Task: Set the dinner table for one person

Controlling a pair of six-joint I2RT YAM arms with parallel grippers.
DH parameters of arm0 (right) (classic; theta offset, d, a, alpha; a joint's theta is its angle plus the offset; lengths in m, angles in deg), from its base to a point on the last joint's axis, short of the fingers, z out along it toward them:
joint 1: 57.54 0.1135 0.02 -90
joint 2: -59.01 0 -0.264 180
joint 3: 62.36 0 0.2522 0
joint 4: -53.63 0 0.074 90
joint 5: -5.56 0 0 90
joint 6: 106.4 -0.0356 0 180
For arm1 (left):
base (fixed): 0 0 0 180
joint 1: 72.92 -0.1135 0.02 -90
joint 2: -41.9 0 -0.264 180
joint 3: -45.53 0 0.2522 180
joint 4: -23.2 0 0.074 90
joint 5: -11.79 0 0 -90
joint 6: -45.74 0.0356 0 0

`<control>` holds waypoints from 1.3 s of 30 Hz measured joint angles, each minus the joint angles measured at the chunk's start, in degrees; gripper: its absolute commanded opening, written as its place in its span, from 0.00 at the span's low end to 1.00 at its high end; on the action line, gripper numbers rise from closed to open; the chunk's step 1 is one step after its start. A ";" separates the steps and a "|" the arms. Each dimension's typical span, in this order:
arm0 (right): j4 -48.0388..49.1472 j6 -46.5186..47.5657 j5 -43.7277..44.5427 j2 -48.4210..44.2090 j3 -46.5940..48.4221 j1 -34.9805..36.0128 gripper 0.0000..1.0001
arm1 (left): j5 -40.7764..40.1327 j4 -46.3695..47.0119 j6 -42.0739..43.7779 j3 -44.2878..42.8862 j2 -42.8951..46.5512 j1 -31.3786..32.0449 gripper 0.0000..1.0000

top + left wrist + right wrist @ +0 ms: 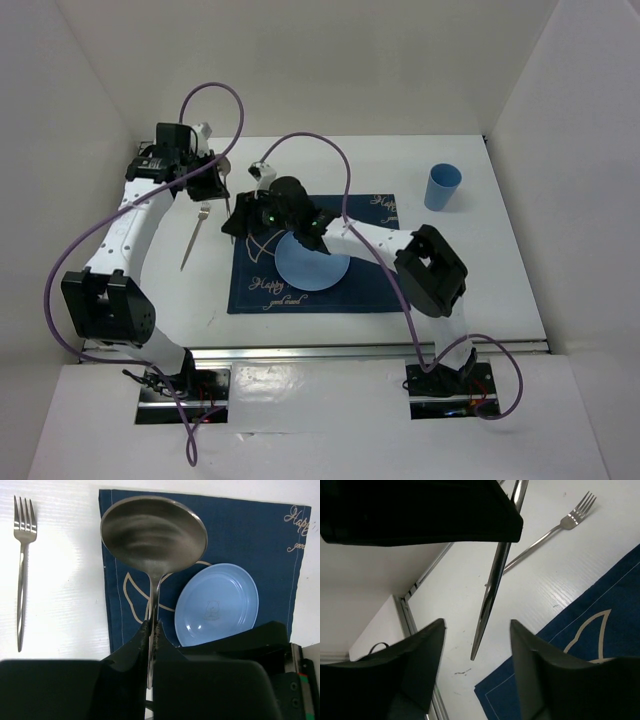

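White dinner table point(470, 285), boxed by white walls point(300, 70), is carrying a navy placemat point(375, 290) at center with a blue plate point(312, 268) on it and a fork point(192, 240) lying left of the mat, left gripper point(152, 630) is pinching a spoon point(154, 530) by its handle, right gripper point(476, 625) is hanging jaws spread beside that handle.

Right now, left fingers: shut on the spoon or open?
Shut. Left wrist view: both left fingers pinch the handle of the spoon, no gap showing.
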 measured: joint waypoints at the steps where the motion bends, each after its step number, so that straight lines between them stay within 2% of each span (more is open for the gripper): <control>1: -0.02 -0.17 0.00 0.20 0.07 0.00 0.52 | -0.02 0.07 -0.02 0.28 0.00 0.00 0.00; 5: -0.11 -1.18 -0.26 0.92 1.95 0.00 0.26 | 0.24 -0.04 -0.20 0.92 0.00 0.00 0.00; 6: -0.13 -1.51 -0.28 1.18 2.54 -0.02 0.14 | 0.37 -0.02 -0.15 0.98 0.00 0.00 0.00; 7: -0.13 -1.62 -0.35 1.29 2.69 -0.02 0.11 | 0.37 -0.02 -0.11 1.01 0.00 -0.04 0.00; 9: -0.96 -2.51 0.28 1.62 2.73 -0.20 0.11 | 0.37 -0.09 -0.15 1.01 0.09 -0.26 0.00; 17: -1.25 -4.42 -1.25 2.82 3.45 -0.66 0.34 | 0.90 0.02 -0.13 1.46 0.15 -0.24 0.00; 20: -0.96 -4.83 -2.40 2.99 3.45 -0.66 0.36 | 1.55 0.22 -0.20 1.75 0.15 -0.17 0.00; 22: -0.83 -4.92 -2.86 3.67 3.85 -0.66 0.29 | 1.79 0.31 -0.20 2.01 0.15 -0.15 0.00; 23: -0.87 -5.09 -3.08 4.28 4.26 -0.66 0.14 | 1.90 0.33 -0.20 2.10 0.15 -0.15 0.00; 25: -1.57 -5.86 -2.36 5.22 4.74 -0.76 0.00 | 1.90 0.11 -0.20 2.12 0.22 -0.17 0.00; 28: -1.31 -7.39 -3.10 5.75 4.76 -1.31 0.00 | 1.88 0.24 -0.09 2.34 0.31 -0.26 0.00; 29: -1.18 -7.89 -3.19 5.70 4.70 -1.62 0.00 | 1.88 0.28 0.26 2.34 0.31 -0.13 0.02; 30: -0.98 -8.52 -3.50 5.57 4.44 -1.86 0.00 | 1.90 0.31 0.55 2.32 0.33 -0.11 0.11; 31: -0.70 -9.22 -4.11 5.07 3.63 -2.19 0.00 | 2.40 0.04 1.01 2.10 0.31 -0.04 0.25; 34: -1.86 -11.47 -7.17 0.94 -1.22 -4.61 0.00 | 2.80 -2.03 3.89 0.09 -0.17 0.72 0.48; 35: -2.45 -11.98 -8.28 -1.07 -3.34 -6.21 0.00 | 2.45 -3.02 4.87 -1.38 -0.31 0.92 0.60; 37: -5.92 -12.39 -10.29 -5.46 -6.88 -10.36 0.00 | 0.46 -4.13 6.56 -4.50 -0.35 0.79 0.67; 39: -9.94 -12.22 -12.46 -10.88 -10.45 -15.28 0.00 | -1.25 -4.31 8.02 -7.10 -0.33 -0.07 0.68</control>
